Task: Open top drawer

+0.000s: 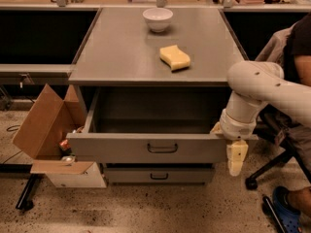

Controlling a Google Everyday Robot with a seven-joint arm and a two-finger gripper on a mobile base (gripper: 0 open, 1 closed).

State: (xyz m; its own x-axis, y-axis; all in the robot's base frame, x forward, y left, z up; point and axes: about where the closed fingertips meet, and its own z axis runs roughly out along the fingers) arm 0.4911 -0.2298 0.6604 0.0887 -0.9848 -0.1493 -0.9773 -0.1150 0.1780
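Observation:
The top drawer [121,149] of the grey cabinet stands pulled far out, its deep grey box open and empty, its small dark loop handle [163,148] in the middle of the front. My gripper [236,158] hangs pointing down at the right end of the drawer front, beside its right corner and well away from the handle. The white arm [257,86] reaches in from the right. A lower, narrower drawer [159,176] with a similar handle shows beneath, closed.
A white bowl [158,18] and a yellow sponge [174,57] lie on the cabinet top [121,47]. An open cardboard box [46,130] stands on the floor at the left. A seated person [299,52] and an office chair base [272,169] are close on the right.

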